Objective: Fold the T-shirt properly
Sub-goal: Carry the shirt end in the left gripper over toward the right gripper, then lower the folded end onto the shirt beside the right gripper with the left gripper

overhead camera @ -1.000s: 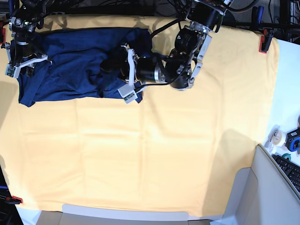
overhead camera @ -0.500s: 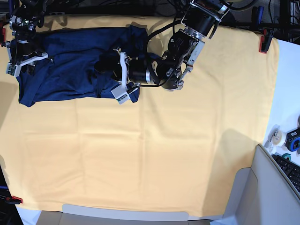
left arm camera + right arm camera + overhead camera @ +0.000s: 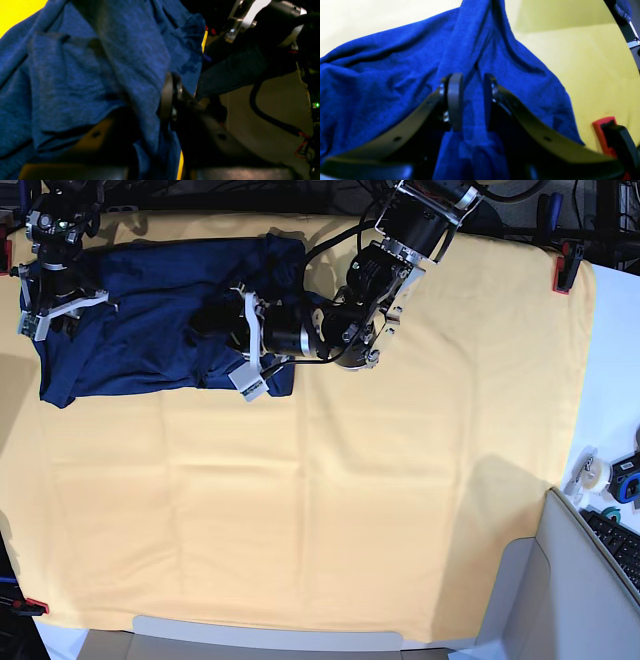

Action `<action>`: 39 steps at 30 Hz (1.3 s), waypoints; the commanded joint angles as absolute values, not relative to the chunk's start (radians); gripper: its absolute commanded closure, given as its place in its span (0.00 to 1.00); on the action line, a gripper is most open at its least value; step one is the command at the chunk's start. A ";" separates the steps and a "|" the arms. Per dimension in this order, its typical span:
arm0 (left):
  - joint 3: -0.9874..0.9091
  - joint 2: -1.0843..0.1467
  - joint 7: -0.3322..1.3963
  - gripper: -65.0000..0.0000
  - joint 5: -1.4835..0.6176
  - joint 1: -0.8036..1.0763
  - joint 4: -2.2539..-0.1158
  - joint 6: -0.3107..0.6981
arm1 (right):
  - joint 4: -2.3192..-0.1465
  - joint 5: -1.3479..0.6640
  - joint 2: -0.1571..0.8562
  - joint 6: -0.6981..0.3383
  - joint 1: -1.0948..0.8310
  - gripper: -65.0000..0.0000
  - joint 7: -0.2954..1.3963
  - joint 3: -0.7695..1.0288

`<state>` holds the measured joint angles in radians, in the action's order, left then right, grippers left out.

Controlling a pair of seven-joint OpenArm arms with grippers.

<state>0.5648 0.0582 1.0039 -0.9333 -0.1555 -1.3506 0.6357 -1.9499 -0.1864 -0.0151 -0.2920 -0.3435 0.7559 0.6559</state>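
No fold of the T-shirt (image 3: 395, 82) is being pinched between the two dark pads of the right gripper (image 3: 470, 102), whose jaws are standing a little apart with the blue knit lying beneath them and rising in a ridge beyond the tips. In the base view this gripper (image 3: 45, 305) is being held at the garment's far-left end, near the cloth's left edge. The left gripper (image 3: 205, 340) is being kept closed on the same T-shirt (image 3: 140, 330) at the middle of its right half; from the left wrist, fabric (image 3: 75, 75) is being seen draped over one round pad (image 3: 167, 96), with the other jaw buried under the folds. The shirt is being stretched out, rumpled, across the upper-left part of the pale yellow cloth (image 3: 400, 480) covering the table.
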 commanded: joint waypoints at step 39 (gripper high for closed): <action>0.380 -0.168 1.024 0.61 -1.012 -0.005 -1.779 0.484 | -1.933 -0.191 -0.007 -0.292 -0.338 0.78 0.730 0.657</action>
